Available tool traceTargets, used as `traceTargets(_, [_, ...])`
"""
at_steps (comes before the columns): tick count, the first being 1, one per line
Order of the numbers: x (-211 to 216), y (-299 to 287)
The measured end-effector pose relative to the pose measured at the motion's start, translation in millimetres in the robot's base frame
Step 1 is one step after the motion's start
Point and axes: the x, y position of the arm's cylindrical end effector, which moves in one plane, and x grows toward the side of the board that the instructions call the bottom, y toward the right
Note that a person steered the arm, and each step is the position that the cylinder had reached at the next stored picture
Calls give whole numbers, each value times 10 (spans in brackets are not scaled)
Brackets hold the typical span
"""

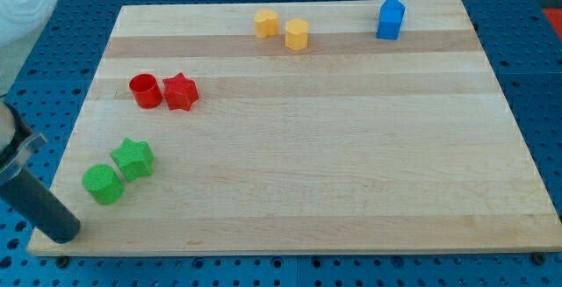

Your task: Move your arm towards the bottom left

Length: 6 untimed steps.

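At the table's bottom-left corner, the rod's tip sits just below-left of the green cylinder and green star, holding nothing, so further travel risks running off the edge.

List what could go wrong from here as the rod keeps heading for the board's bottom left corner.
1. My tip already sits at the wooden board's bottom left corner; going further may take it off the edge.
2. The green cylinder and green star lie just up and right of my tip; a drift that way would likely knock them.
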Motion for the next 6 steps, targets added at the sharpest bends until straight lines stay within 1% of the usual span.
traceTargets(4, [0, -66])
traceTargets(6, [-2, -288])
